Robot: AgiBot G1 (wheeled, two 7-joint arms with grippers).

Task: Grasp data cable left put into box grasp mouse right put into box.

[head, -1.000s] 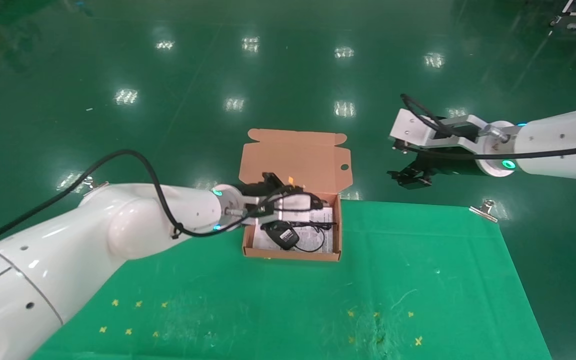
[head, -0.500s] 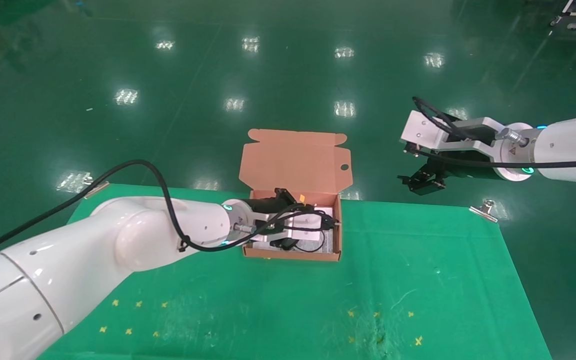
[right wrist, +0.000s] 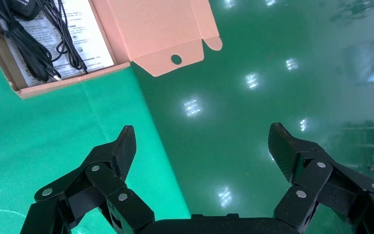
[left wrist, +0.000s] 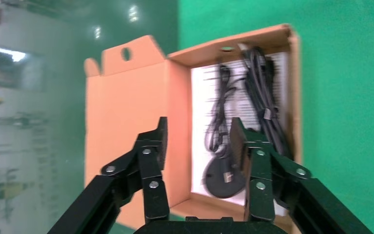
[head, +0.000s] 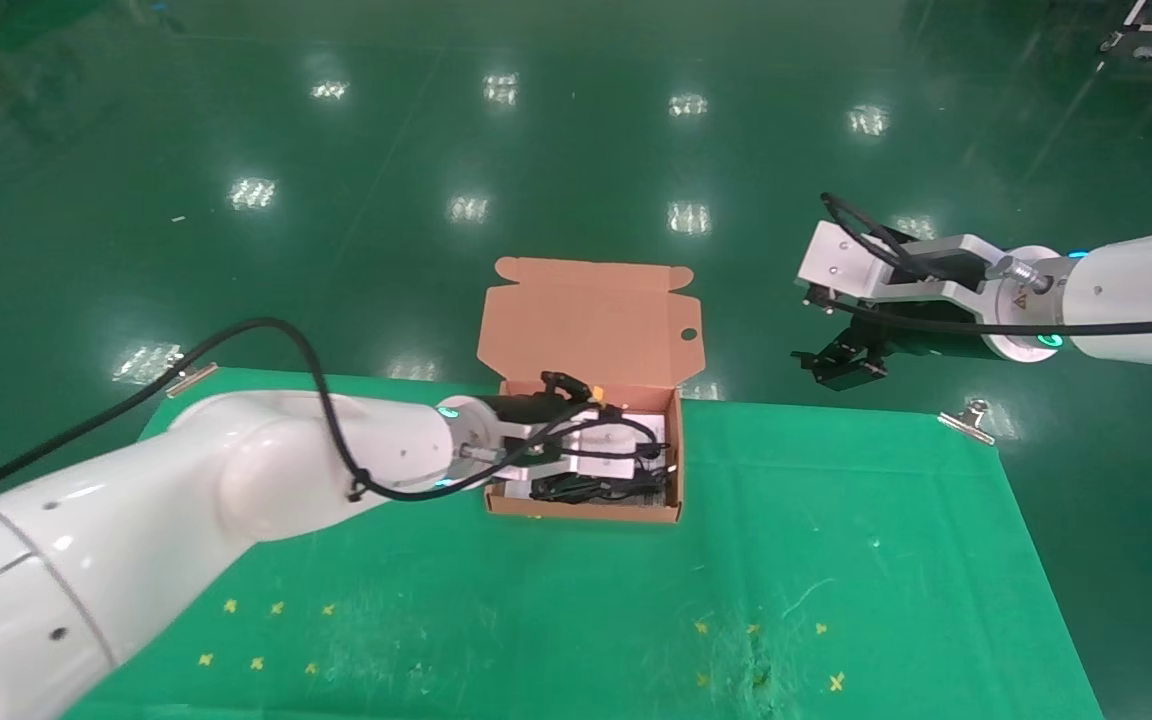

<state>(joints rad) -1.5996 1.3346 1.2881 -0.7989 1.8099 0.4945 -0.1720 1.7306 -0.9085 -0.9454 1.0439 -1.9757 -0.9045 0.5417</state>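
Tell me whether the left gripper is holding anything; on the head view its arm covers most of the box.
Observer: No. The left wrist view shows the left gripper above the box, jaws open, with nothing between them.
Operator: Then where is the data cable?
Observer: The data cable lies inside the box along one long wall. The mouse is beside it on the leaflet.
Operator: Is the right gripper carrying anything?
Observer: No. The right wrist view shows the right gripper with its jaws spread wide and empty, out past the table's far edge.
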